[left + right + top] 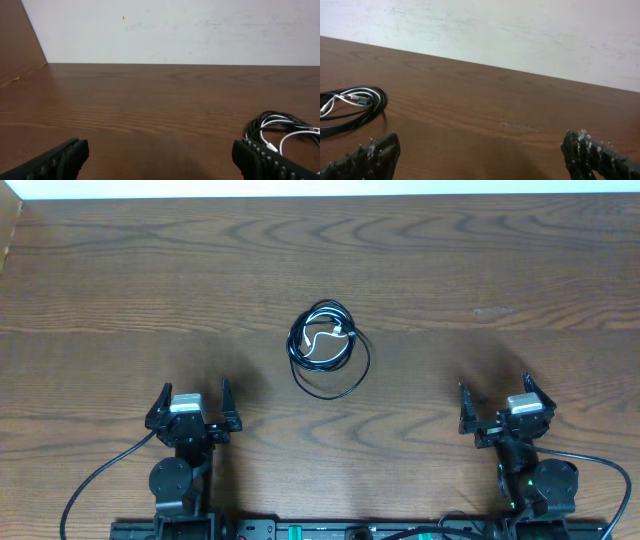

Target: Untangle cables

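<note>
Both your left gripper [194, 406] and right gripper [498, 404] are spread wide, holding nothing. The cables [328, 348] sit in one coiled bundle ahead of both, to the right of the left one and to the left of the right one, well apart from either. I'd start at the loose outer edge of that bundle, not the middle where the white cord [325, 337] is wound in, that'd probably just tighten things.

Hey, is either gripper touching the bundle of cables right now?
No: the cables lie coiled by themselves, and the left gripper and right gripper stand open well short of them.
</note>
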### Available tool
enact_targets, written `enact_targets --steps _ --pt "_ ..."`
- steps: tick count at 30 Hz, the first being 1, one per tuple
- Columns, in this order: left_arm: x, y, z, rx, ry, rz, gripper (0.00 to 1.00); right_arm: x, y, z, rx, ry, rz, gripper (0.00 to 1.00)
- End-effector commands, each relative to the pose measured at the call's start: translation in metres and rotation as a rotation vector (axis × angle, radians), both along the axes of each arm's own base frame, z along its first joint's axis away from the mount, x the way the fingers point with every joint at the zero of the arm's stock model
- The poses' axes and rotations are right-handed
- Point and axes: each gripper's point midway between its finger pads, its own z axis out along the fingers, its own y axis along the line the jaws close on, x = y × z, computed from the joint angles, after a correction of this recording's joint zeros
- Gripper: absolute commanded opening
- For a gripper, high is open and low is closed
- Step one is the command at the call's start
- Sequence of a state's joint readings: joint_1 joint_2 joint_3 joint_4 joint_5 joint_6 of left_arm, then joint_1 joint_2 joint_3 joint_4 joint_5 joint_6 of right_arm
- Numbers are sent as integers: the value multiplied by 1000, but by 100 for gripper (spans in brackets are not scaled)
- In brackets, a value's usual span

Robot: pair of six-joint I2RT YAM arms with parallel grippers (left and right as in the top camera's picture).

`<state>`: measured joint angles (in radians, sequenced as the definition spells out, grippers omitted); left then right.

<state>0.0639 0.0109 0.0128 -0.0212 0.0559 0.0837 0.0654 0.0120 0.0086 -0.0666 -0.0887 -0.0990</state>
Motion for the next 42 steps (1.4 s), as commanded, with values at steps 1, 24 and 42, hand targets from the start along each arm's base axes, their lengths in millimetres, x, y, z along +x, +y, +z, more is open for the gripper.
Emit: enact_targets --steps 1,24,42 --pt "-2 2 -14 11 50 8 97 0 -3 2 -4 -10 -13 99" --pt "-6 -2 33 2 68 -11 97 -5 16 20 50 -51 98 99" --pt "24 -31 75 -124 256 -174 97 -9 37 81 55 -22 226 99"
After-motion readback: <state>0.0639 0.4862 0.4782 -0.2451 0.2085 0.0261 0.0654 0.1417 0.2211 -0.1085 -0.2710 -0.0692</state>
